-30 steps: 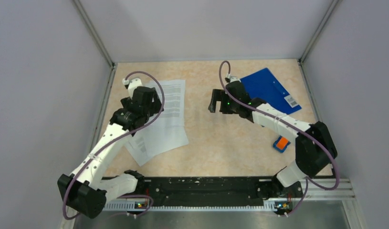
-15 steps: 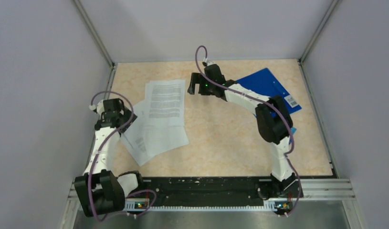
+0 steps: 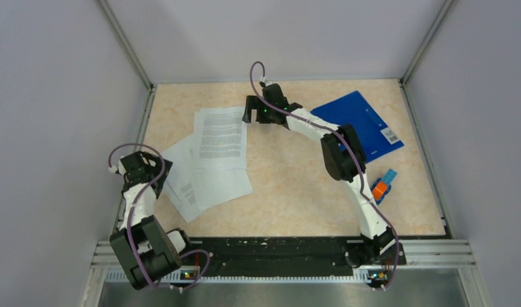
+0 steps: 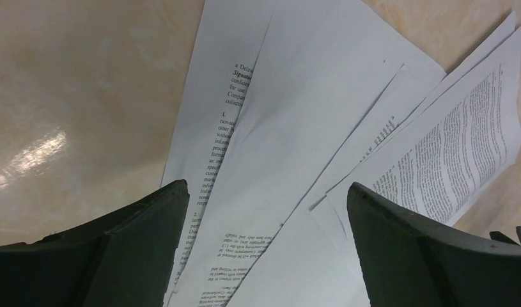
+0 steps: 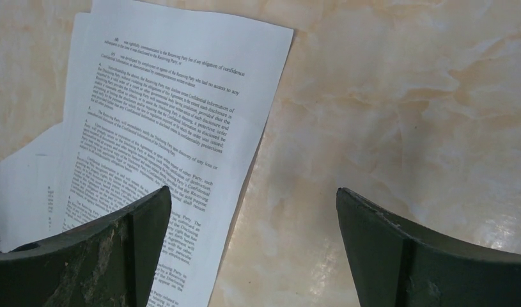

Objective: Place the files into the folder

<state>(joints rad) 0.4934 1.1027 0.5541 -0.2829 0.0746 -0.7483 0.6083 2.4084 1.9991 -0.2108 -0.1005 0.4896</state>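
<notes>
White files (image 3: 216, 153) lie fanned left of centre, long axis up-frame, between right gripper (image 3: 252, 118) at their upper-right corner and left gripper (image 3: 152, 171) lower left, both gaping empty; folder (image 3: 366, 125) upper right.

The right arm (image 3: 337, 150) lies across the left edge of the folder (image 3: 371, 121), so that edge is hidden from above. The white label (image 3: 390, 135) on its cover is too small to read, and the orange-and-blue thing (image 3: 381, 187) on the counter (image 3: 289, 192) is too small to name. The upper sheets of the files (image 3: 220, 137) partly cover the lower ones. From the left wrist, the left end effector (image 4: 265, 192) and the sheets are cut off by the bottom edge. From the right wrist, the right end effector (image 5: 252, 195) is cut off likewise, and the print blurs lower down.
</notes>
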